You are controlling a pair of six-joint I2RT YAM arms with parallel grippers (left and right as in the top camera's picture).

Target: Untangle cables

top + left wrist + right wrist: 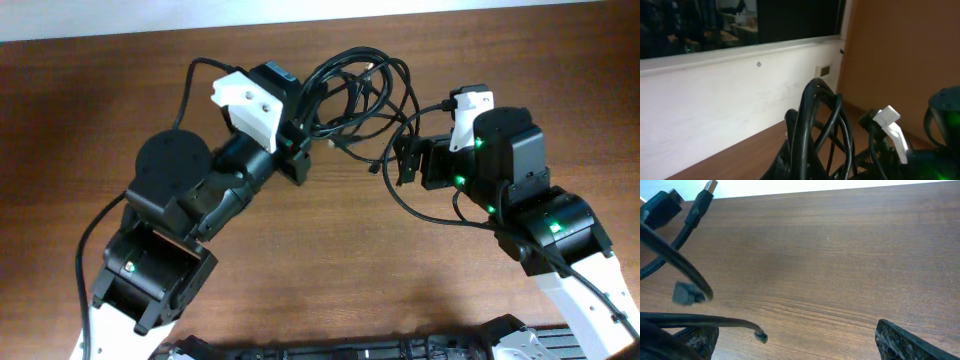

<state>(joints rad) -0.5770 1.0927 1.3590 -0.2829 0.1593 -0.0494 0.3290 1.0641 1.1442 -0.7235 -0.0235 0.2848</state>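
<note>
From overhead, my left pincer (303, 145) has its tips at the edge of the cables (352, 85). The knotted mass spreads out just ahead of it and on toward my right pincer (400, 162). The two pincers face each other across the knot, and the left is the nearer one. One long cord leaves the right wrist's camera, passes close by the right pincer's tips and sags in a loop beneath that arm over the bare worktop (330, 260).

In the left wrist view, a bundle of cords (812, 125) rises as upright loops straight out from between my fingers. My fingers are too dark to make out, but I judge that this pincer is clenched on the bundle.

In the right wrist view, my right pincer is released, with one finger (702, 340) and the other (905, 342) far apart and only bare worktop between them. The cords all lie off to one side, and one cord (700, 321) runs crosswise just over that side's finger. Two plugs (687, 294) (710, 186) lie beyond it. I judge that the right pincer must shift sideways before it can close on anything.
</note>
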